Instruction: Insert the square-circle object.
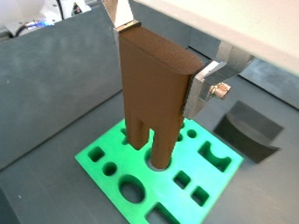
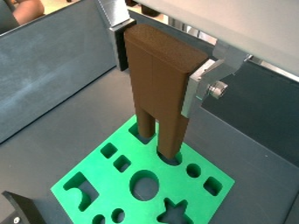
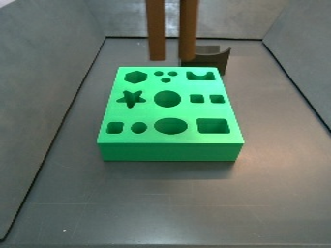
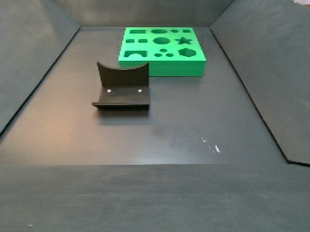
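Observation:
My gripper (image 1: 163,57) is shut on a tall brown piece (image 1: 152,96) with two prongs at its lower end, one round and one square. The silver fingers (image 2: 201,83) clamp its upper block from both sides in both wrist views (image 2: 158,96). The piece hangs upright over the green board (image 1: 105,157), which has several shaped holes. The prong tips sit well above the board; they do not touch it. In a side view only the two prongs (image 3: 155,29) show, above the board's far edge (image 3: 168,145). The gripper is out of frame there.
The dark fixture (image 4: 121,91) stands on the grey floor apart from the board (image 4: 164,65). It also shows beside the board in a wrist view (image 1: 251,131) and behind it in a side view (image 3: 214,53). Dark walls enclose the floor.

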You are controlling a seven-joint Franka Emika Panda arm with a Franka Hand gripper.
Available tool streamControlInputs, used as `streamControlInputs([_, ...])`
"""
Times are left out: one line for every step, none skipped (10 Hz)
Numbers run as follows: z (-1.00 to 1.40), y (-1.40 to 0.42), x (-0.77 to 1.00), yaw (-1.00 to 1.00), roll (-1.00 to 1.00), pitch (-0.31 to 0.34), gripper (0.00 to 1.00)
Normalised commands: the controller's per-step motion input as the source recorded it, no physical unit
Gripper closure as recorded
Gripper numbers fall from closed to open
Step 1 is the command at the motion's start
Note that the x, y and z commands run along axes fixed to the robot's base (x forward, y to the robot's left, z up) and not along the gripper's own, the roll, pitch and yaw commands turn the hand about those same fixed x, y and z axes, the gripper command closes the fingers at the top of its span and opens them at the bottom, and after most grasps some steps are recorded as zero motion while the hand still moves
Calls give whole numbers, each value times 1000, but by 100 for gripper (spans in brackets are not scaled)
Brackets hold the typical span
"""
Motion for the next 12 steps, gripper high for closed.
streamControlInputs([-989, -217, -300, 0, 116, -49, 100])
streamControlInputs([-991, -217, -309, 0, 161, -76, 100])
streamControlInputs([-971, -211, -351, 60, 197, -67, 100])
streamControlInputs([-931, -234, -449, 129, 221, -44, 100])
streamControlInputs([-1000, -374, -409, 169, 146, 0, 100])
streamControlInputs([-900, -346, -291, 120, 90, 0, 100])
streamControlInputs([-674, -180, -277, 146, 0, 0, 100])
streamControlInputs([-523, -37, -46, 163, -23, 0, 100])
streamControlInputs([-466, -9, 0, 180, 0, 0, 100])
streamControlInputs([-477, -54, -20, 151, -37, -3, 100])
streamControlInputs([-446, -20, -131, 83, -44, 0, 100])
streamControlInputs([-389, 0, -226, 3, -130, 0, 100])
